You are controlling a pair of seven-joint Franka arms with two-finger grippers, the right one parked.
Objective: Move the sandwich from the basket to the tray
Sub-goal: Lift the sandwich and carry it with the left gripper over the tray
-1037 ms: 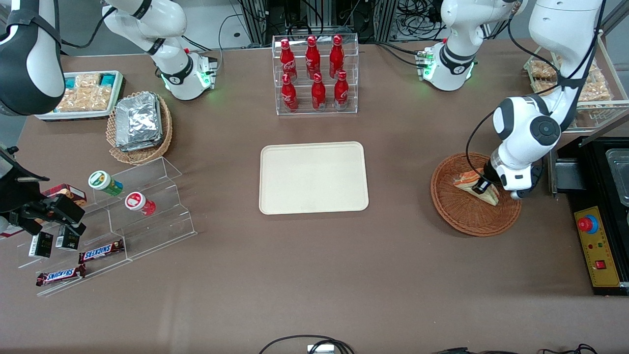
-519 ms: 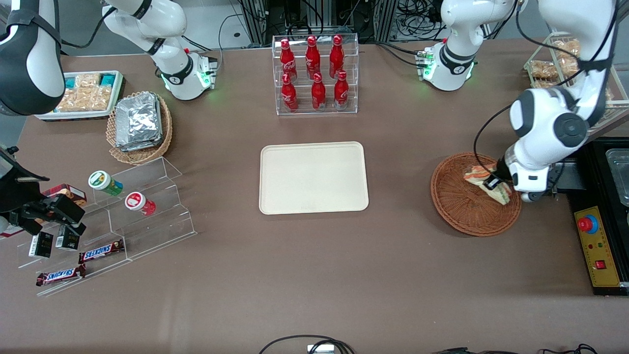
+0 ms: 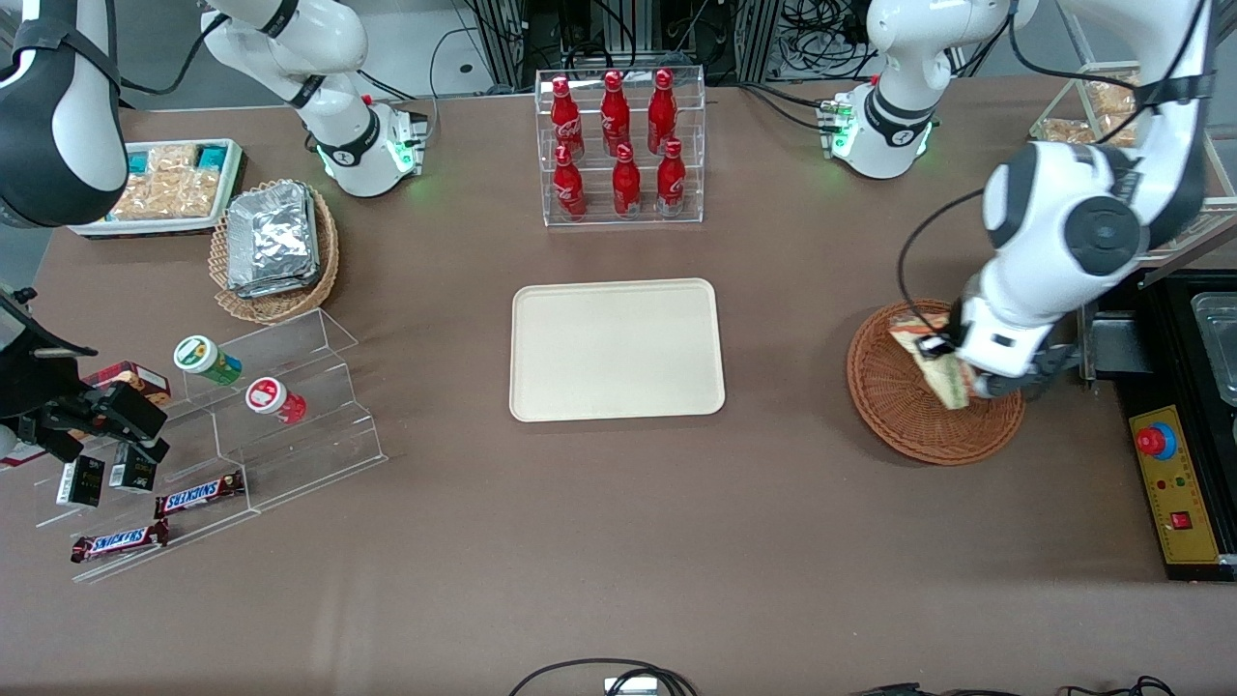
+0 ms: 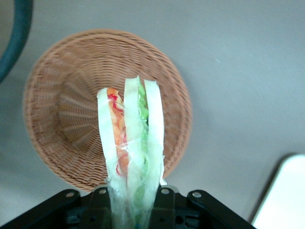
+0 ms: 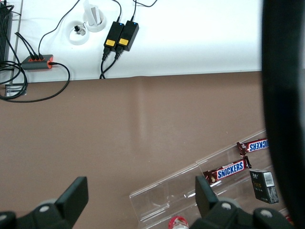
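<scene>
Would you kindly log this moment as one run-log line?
phase: lift | tool: shut on sandwich, above basket | tray: no sandwich yet

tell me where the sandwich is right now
The sandwich is clamped in the left arm's claw, held just above the reddish-brown basket toward the working arm's end of the table, well apart from the tray.

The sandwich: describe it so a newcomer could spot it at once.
Find the round reddish-brown basket at the working arm's end of the table. Just above it, the gripper grips the sandwich, a clear-wrapped wedge of pale bread with orange, red and green filling, the only sandwich here.
</scene>
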